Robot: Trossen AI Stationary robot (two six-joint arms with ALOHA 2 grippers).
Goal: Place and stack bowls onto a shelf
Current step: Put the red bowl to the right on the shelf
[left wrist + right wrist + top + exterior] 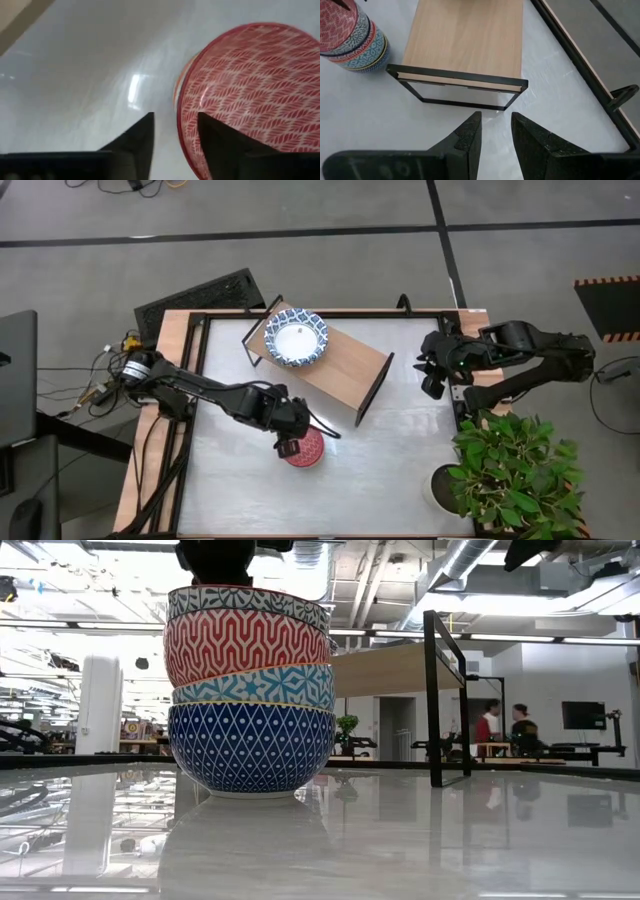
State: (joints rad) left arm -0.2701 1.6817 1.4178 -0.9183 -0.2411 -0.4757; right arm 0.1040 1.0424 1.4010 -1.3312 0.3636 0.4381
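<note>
A: Where does it stand?
B: The left gripper (289, 446) hangs over the stack of bowls (305, 448) on the table (400, 480); its parted fingers straddle the top red bowl's (250, 95) rim, not clamped.
A: And the shelf?
B: The shelf (345, 370) holds one blue-rimmed bowl (296, 338); the stack is left, I'd judge. The right gripper (432, 372) waits beyond the shelf's end, fingers apart, empty.
A: Any writing?
B: None legible.

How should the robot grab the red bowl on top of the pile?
By its rim, coming straight down. The top red bowl sits upright and nested in the stack, so only its thin edge is free. The left gripper is already open over that edge, one finger inside and one outside, so pinching the wall looks best.
</note>
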